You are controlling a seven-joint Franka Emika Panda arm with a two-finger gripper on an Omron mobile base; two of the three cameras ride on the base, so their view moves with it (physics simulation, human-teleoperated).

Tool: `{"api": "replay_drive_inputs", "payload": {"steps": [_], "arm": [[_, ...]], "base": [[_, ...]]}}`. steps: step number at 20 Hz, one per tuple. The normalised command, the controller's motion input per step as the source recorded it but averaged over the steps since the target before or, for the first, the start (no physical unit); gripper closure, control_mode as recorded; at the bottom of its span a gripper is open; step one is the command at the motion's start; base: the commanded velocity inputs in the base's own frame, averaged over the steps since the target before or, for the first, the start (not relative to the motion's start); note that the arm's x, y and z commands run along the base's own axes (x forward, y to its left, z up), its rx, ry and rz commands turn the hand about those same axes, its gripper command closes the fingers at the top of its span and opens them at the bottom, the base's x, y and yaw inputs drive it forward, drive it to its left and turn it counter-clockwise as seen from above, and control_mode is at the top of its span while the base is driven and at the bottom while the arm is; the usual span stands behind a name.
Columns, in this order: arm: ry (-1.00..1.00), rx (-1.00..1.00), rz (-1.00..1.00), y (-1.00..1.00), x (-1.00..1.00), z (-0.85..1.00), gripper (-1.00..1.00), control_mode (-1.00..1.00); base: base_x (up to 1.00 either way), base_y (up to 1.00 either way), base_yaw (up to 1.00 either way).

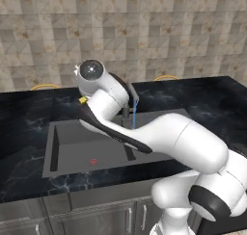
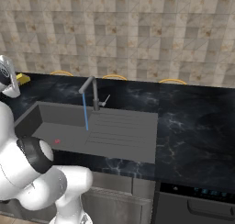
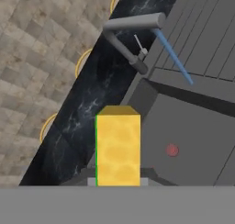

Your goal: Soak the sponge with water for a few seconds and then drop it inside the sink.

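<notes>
Sponge (image 3: pixel 117 147) is a small rectangular block, mottled yellow with a thin bright green face down one edge, clenched upright in the jaws above the sink (image 3: pixel 193 126) basin, well apart from the water (image 3: pixel 173 56). Water is a thin straight light-blue stream falling from the matte grey angular tap (image 3: pixel 131 28) onto the ribbed drainboard, beside the dark grey flat-walled basin with a small red spot (image 3: pixel 171 150) on its floor. Around that lie a glossy black marbled counter (image 3: pixel 87 103) and a beige tiled wall (image 3: pixel 41 44).
</notes>
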Motion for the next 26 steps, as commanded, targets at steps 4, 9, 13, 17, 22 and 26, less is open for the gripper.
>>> {"api": "replay_drive_inputs", "payload": {"steps": [4,9,13,17,22,26], "arm": [[0.06,0.19,0.02,0.00,-0.17,0.49,1.00,-1.00],[0.13,0.11,0.00,-0.01,-0.01,0.18,1.00,-1.00],[0.13,0.08,0.00,-0.04,0.00,0.05,1.00,-1.00],[0.05,0.03,-0.02,-0.11,0.00,-0.01,1.00,-1.00],[0.00,0.00,-0.05,-0.07,-0.15,0.00,1.00,-1.00],[0.00,0.00,-0.10,-0.08,-0.32,-0.02,1.00,-1.00]], "base": [[0.00,0.00,0.00],[0.00,0.00,0.00],[0.00,0.00,0.00],[0.00,0.00,0.00],[0.00,0.00,0.00],[0.00,0.00,0.00]]}}
